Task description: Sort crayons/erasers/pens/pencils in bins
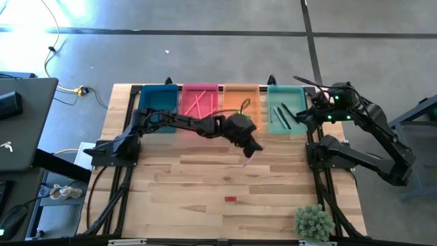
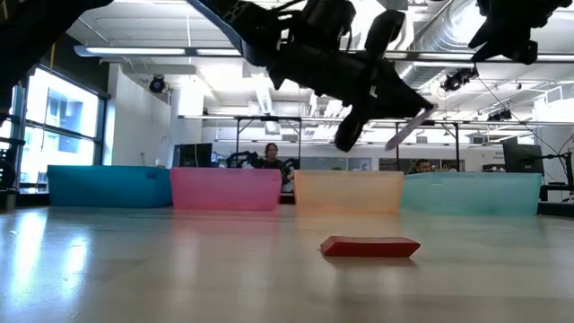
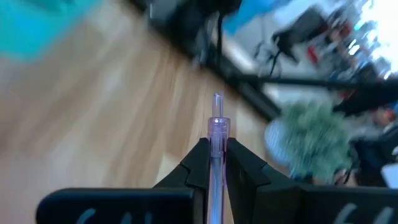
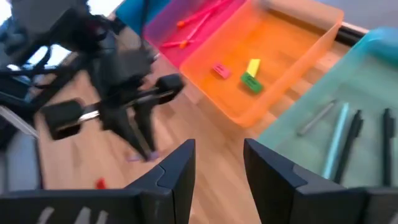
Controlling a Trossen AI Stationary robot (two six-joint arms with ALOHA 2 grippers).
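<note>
My left gripper [image 1: 251, 146] is out over the table's middle, just near of the orange bin [image 1: 240, 104], and is shut on a pale purple see-through pen [image 3: 217, 127]. My right gripper [image 4: 217, 149] hangs open above the mint-green bin [image 1: 287, 108], where several pens [image 4: 348, 134] lie. The orange bin holds a yellow eraser [image 4: 253, 66], a green one [image 4: 250, 82] and a red one [image 4: 220, 71]. Pencils [image 1: 196, 104] lie in the pink-red bin [image 1: 199, 89]. Another red eraser [image 1: 231, 199] lies flat on the table toward the near edge. The teal-blue bin [image 1: 158, 99] is leftmost. My left gripper pinches the purple pen's shaft [image 3: 217, 163] between its two fingers [image 3: 198, 163]. The pen runs along the fingers, and its end [image 3: 217, 102] sticks out past their tips. In the low view the pen [image 2: 411, 126] is lifted clear of the table, slanting downward.
The four bins stand in a row along the far edge. A small green plant [image 1: 314, 222] sits at the near right corner. A laptop [image 1: 20, 123] lies left of the table. People [image 2: 269, 157] show in the room behind.
</note>
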